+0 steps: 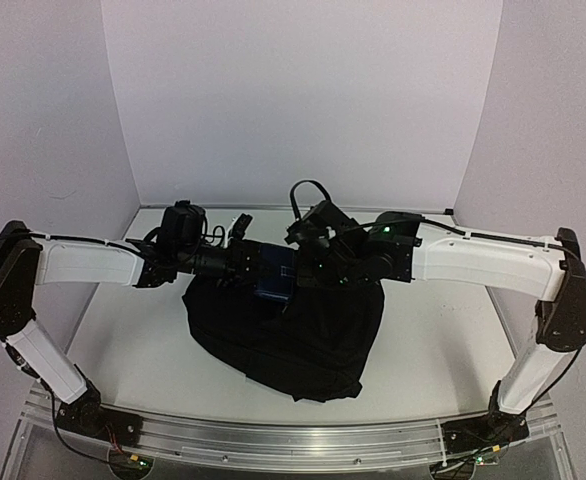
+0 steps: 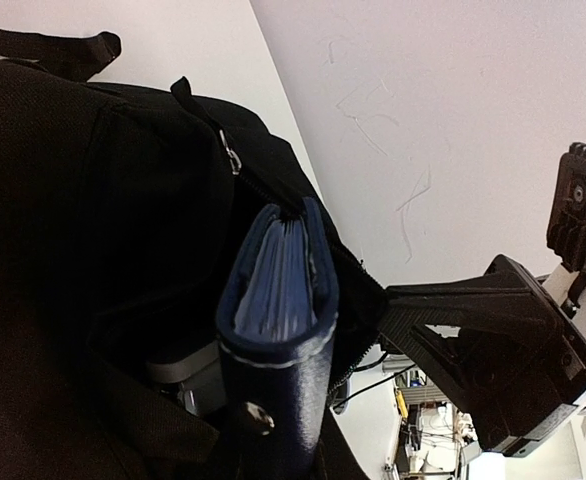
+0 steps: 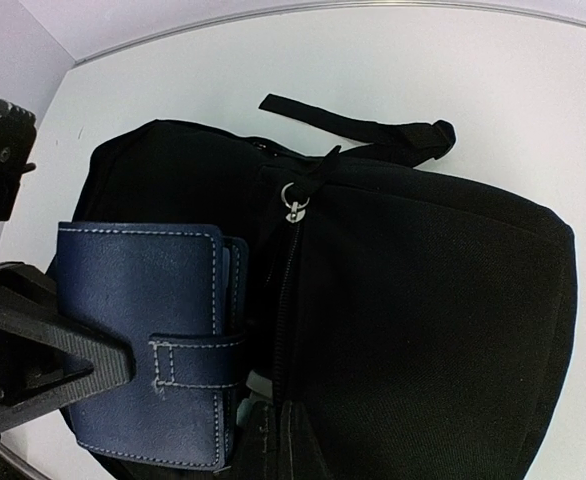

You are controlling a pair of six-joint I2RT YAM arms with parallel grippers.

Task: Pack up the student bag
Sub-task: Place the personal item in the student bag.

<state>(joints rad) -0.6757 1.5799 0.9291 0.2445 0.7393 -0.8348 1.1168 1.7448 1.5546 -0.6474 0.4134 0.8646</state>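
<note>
The student bag is a large black backpack lying flat mid-table; it also shows in the left wrist view and the right wrist view. My left gripper is shut on a dark blue wallet-like pouch with a snap strap, holding it edge-on at the bag's open zipper. The pouch is held above the opening. My right gripper is at the zipper's edge, apparently shut on the bag's fabric; its fingers are hidden in the dark cloth.
The white table is walled on three sides. A metal rail runs along the near edge by the arm bases. The bag's top loop lies on the table. A zipper pull hangs at the opening's end.
</note>
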